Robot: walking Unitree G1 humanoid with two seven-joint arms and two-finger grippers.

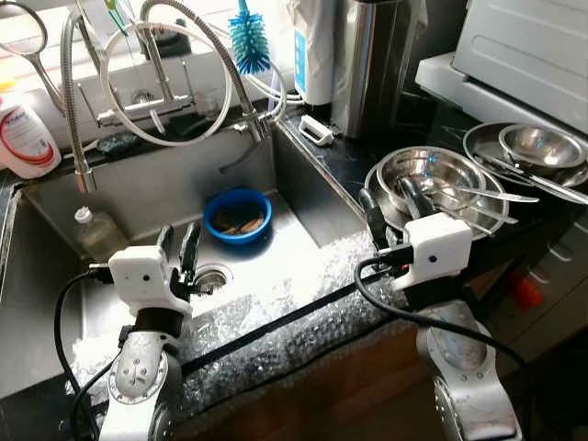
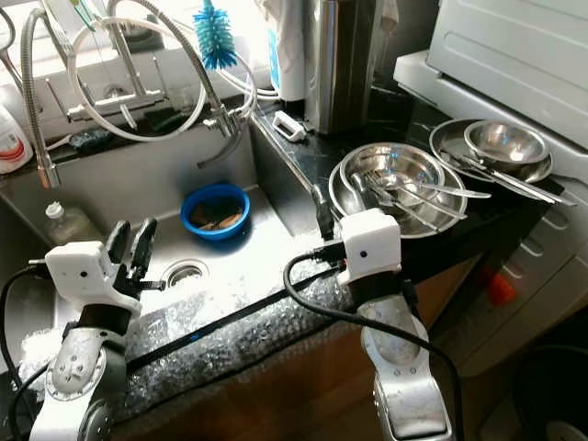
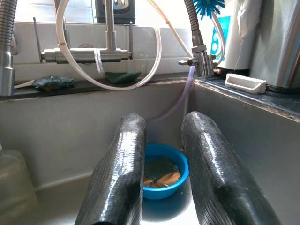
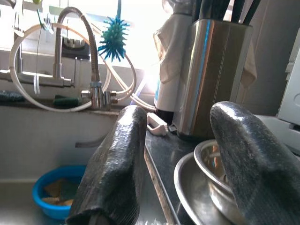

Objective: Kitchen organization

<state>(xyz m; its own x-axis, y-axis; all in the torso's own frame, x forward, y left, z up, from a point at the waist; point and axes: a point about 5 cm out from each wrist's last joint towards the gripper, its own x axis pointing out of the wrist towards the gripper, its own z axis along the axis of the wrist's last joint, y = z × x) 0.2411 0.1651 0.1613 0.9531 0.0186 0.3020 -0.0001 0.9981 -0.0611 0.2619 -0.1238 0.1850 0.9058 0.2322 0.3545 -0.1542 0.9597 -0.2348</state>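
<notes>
A blue bowl (image 1: 237, 214) holding sponges or scraps sits on the floor of the steel sink (image 1: 165, 179), toward its back. My left gripper (image 1: 178, 241) hovers over the sink near the drain (image 1: 209, 276), open with a narrow gap and nothing held; the bowl lies beyond its fingertips (image 3: 133, 124). On the dark counter to the right, stacked steel bowls (image 1: 432, 184) carry several utensils. My right gripper (image 1: 390, 204) stands open at their near left rim, empty. The wrist view shows the bowls' rim (image 4: 197, 173) between its fingers.
A clear plastic bottle (image 1: 95, 234) stands in the sink's left part. Flexible faucets (image 1: 234, 83), a blue brush (image 1: 248, 41), a steel utensil holder (image 1: 367, 64) and a white brush (image 1: 315, 130) line the back. More steel bowls (image 1: 537, 147) sit far right. Bubble wrap (image 1: 276, 322) covers the front edge.
</notes>
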